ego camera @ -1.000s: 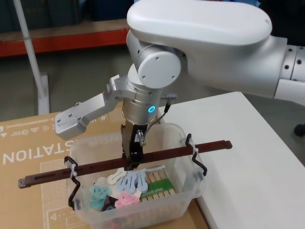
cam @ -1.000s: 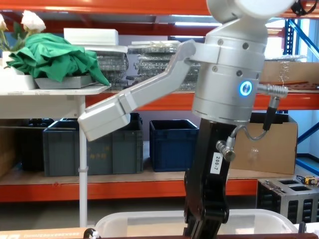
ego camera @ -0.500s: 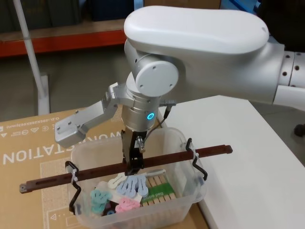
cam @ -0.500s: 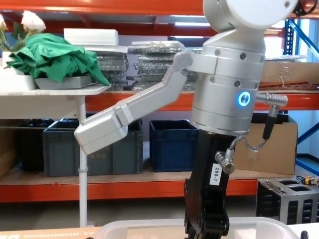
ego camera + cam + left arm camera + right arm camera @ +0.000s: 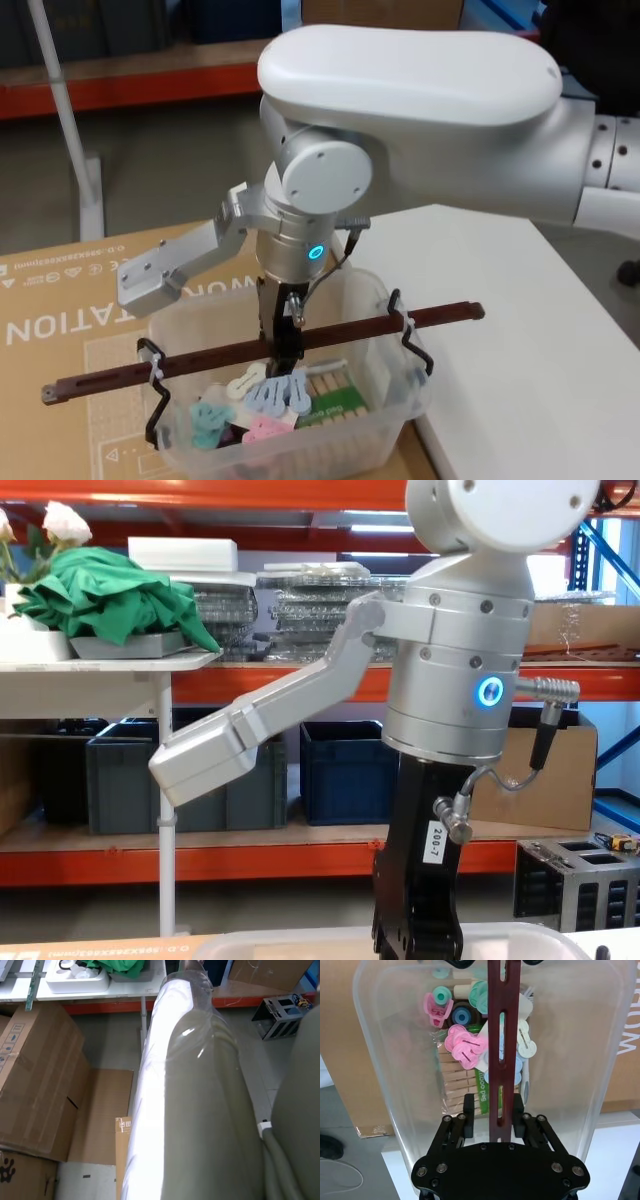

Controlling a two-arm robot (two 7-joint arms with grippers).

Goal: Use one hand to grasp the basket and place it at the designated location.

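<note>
The printed cardboard box [image 5: 60, 300] lies under the basket [image 5: 385, 425], and the white table [image 5: 520, 330] is just beside the basket's right. The right gripper [image 5: 284, 348] hangs over the basket's middle, fingers open around its reddish-brown bar handle [image 5: 200, 358]. Colourful pegs [image 5: 275, 395] lie inside the basket.

One basket [image 5: 392, 400] carries one brown bar handle [image 5: 210, 360] on two black end fittings [image 5: 152, 405]. One right tool [image 5: 494, 1107] is open around the bar. Inside lie one pack of wooden pegs [image 5: 454, 1080], at least two pink pegs [image 5: 465, 1045], and teal, blue and white ones too overlapped to count. One cardboard sheet [image 5: 60, 300], one white worktop [image 5: 520, 330]. On the far shelf stand at least two dark crates [image 5: 340, 770] and one cardboard box [image 5: 555, 775].
</note>
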